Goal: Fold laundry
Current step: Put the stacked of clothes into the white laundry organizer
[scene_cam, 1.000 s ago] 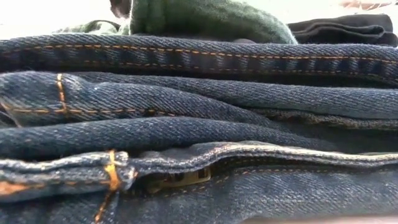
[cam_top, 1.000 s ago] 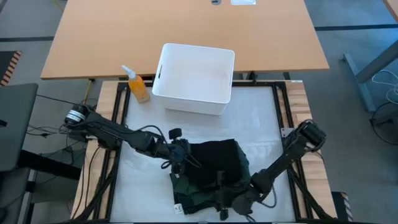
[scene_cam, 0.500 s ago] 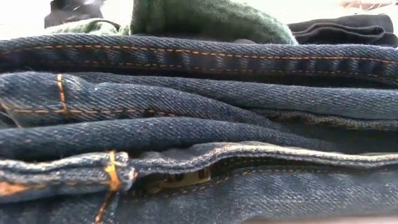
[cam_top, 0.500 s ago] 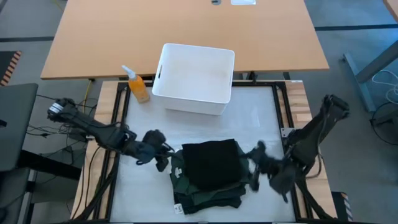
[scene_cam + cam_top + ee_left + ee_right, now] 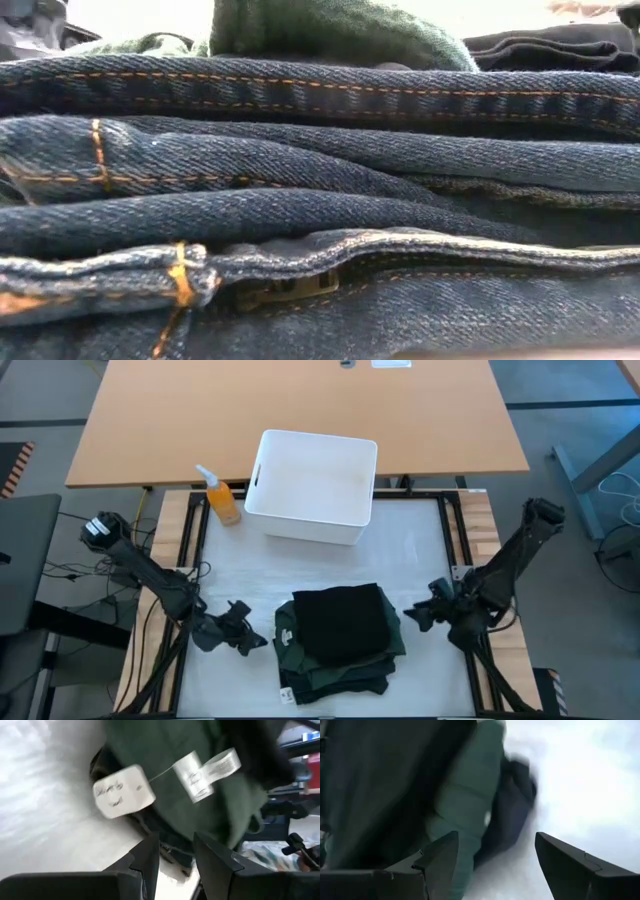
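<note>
The laundry (image 5: 340, 645) lies as a folded stack on the white mat near the table's front edge. A black garment (image 5: 338, 622) is on top, with dark green ones (image 5: 345, 672) under it. The left wrist view shows the green cloth (image 5: 200, 815) with white tags (image 5: 122, 791). The low view shows folded denim (image 5: 320, 200) under green cloth (image 5: 330, 30). My left gripper (image 5: 250, 640) (image 5: 176, 855) hangs left of the stack, its fingers a little apart with nothing between them. My right gripper (image 5: 415, 615) (image 5: 495, 855) hangs right of it, wide open and holding nothing.
A white plastic bin (image 5: 312, 485) stands at the mat's far edge. An orange spray bottle (image 5: 222, 498) is to its left. A wooden table (image 5: 300, 410) lies beyond them. Bare mat shows on both sides of the stack (image 5: 230, 590) (image 5: 420, 560).
Both grippers have drawn back from the stack and rolled their wrists. The left one has gone toward the table's left edge and a little down. The right one has gone from the stack's near edge toward the table's right edge. The folded stack stays in place.
</note>
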Robot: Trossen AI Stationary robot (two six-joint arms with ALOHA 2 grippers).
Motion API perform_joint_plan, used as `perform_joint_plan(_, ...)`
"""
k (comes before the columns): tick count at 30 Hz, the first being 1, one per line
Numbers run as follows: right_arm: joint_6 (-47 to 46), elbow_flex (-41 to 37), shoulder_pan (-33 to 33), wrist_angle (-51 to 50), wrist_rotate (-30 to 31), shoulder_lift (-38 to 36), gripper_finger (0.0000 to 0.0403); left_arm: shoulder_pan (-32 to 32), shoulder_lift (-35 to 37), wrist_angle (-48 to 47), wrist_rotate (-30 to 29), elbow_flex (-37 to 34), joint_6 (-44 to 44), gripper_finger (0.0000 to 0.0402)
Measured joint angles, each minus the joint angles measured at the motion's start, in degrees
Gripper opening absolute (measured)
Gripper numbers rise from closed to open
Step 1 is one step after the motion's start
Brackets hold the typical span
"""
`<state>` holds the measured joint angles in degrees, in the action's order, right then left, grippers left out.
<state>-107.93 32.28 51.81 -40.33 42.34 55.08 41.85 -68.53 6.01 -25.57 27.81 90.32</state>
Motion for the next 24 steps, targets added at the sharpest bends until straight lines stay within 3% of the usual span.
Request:
perform_joint_plan(4, -3.2, -7.3, 0.5, 12.7, -3.4, 1.9, 0.029, 2.2, -5.2, 4.3, -0.4, -0.3, 3.1, 0.011)
perform_joint_plan(10, -10.6, -11.7, 1.8, 20.7, -7.2, 8.7, 0.029, 4.8, -16.5, 17.1, -0.5, -0.3, 6.4, 0.011)
perform_joint_plan(14, -9.5, -12.3, 1.8, 32.1, -7.9, 14.7, 0.029, 5.2, -23.7, 26.5, -4.3, -0.3, 6.8, 0.0115)
perform_joint_plan(18, -5.6, -12.3, 1.0, 44.4, -6.0, 22.0, 0.029, 5.1, -29.4, 34.9, -8.6, -0.2, 5.3, 0.0144)
perform_joint_plan(24, -0.9, -10.4, -1.2, 63.2, -6.3, 33.5, 0.029, 3.5, -31.3, 30.0, -7.2, 2.5, 7.1, 0.0205)
